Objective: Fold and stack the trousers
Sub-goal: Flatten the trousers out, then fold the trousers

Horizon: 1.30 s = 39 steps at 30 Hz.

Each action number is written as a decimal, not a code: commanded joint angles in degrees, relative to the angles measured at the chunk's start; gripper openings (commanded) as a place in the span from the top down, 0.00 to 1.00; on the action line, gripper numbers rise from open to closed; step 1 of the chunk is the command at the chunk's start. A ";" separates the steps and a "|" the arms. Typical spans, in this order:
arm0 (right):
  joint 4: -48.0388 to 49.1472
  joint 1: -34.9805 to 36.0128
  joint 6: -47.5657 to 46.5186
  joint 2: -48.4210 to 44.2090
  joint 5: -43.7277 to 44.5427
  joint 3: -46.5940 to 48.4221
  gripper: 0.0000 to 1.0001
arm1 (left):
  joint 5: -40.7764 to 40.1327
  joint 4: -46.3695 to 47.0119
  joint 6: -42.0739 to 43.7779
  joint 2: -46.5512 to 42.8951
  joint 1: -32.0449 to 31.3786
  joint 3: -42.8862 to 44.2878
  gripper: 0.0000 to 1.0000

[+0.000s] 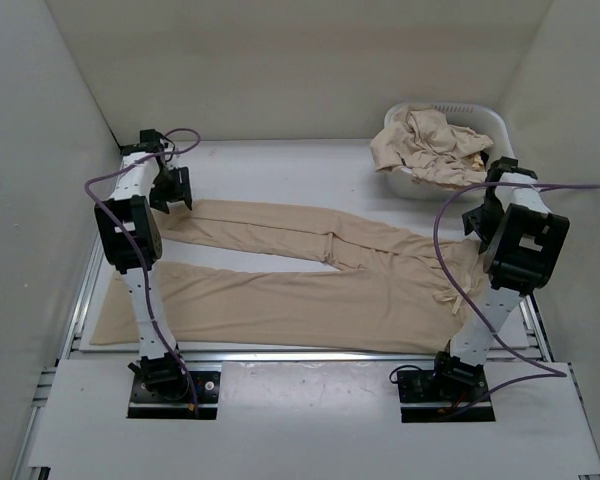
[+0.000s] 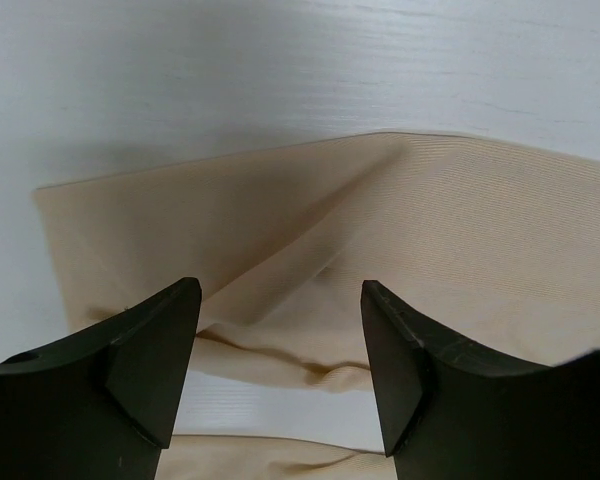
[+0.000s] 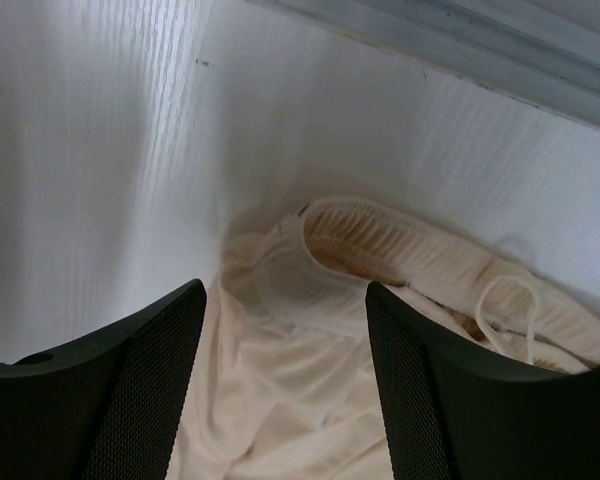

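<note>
This looks like a robot lab, not a home. Plain white walls (image 1: 280,60) box in a white counter (image 1: 280,165) on three sides. A left arm (image 1: 130,235) and a right arm (image 1: 515,250), both white and black machines, stand fixed at the near edge, by a metal rail (image 1: 310,355). Purple cables (image 1: 92,188) hang loose from them.

No writing, label, brand mark or number can be read anywhere: none on the trousers (image 1: 310,290), the basket (image 1: 492,122), the table (image 1: 280,170), the left arm (image 1: 130,230) or the right arm (image 1: 520,245).
</note>
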 commanded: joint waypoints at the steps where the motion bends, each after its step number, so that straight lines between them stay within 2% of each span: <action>1: -2.57 1.76 3.00 2.96 7.41 4.10 0.30 | 0.45 -0.63 -0.01 -0.48 -0.86 2.43 0.23; 3: -4.24 1.76 3.61 5.43 9.17 4.64 0.34 | -0.08 -0.63 -0.01 0.14 -0.87 3.04 0.23; 5: -4.86 1.76 4.14 7.36 9.88 4.64 0.46 | -0.69 -0.10 -0.01 0.75 -0.87 3.05 0.23; 7: -5.39 1.76 4.14 8.06 9.88 4.64 0.67 | -1.31 -0.10 -0.01 0.76 -0.87 3.05 0.23; 8: -5.39 1.76 4.14 8.07 10.49 3.68 0.89 | -1.31 -0.10 -0.01 0.76 -0.87 3.05 0.23; 10: -4.87 1.76 4.14 7.55 10.50 2.62 1.00 | -1.92 0.43 -0.01 1.28 -0.87 2.35 0.24; 13: -4.34 1.76 3.62 5.36 11.02 1.83 1.00 | -6.83 1.04 -0.01 1.28 -0.87 2.34 0.33; 15: -4.34 2.29 3.09 4.12 11.55 1.30 1.00 | -8.60 1.04 -0.01 1.28 -0.87 2.34 0.33; 20: -3.20 3.52 -0.95 -1.24 14.79 1.30 1.00 | -6.06 1.04 -0.01 -4.07 -0.87 -2.66 0.21; 23: -2.67 5.27 -1.66 -3.61 17.60 1.30 1.00 | -6.05 1.57 -0.01 -5.40 -0.87 -4.51 0.21; 26: -2.67 7.03 -3.16 -4.23 19.10 1.30 1.00 | -6.76 1.57 -0.01 -2.94 -0.87 -3.90 0.21; 35: -2.05 7.04 -4.21 -6.60 19.64 -0.28 1.00 | -6.14 1.57 -0.01 1.20 -0.25 -1.44 0.19; 37: -2.05 7.04 -4.21 -6.61 19.64 -0.28 1.00 | -5.27 1.57 -0.01 2.42 -0.25 -1.44 0.28; 38: -2.05 7.04 -4.21 -7.13 19.64 -0.80 1.00 | -4.74 1.57 -0.01 2.43 -0.25 -0.91 0.41; 39: -2.05 7.56 -4.21 -7.13 19.64 -0.81 1.00 | -4.74 1.57 -0.01 2.43 -0.25 -0.91 0.61</action>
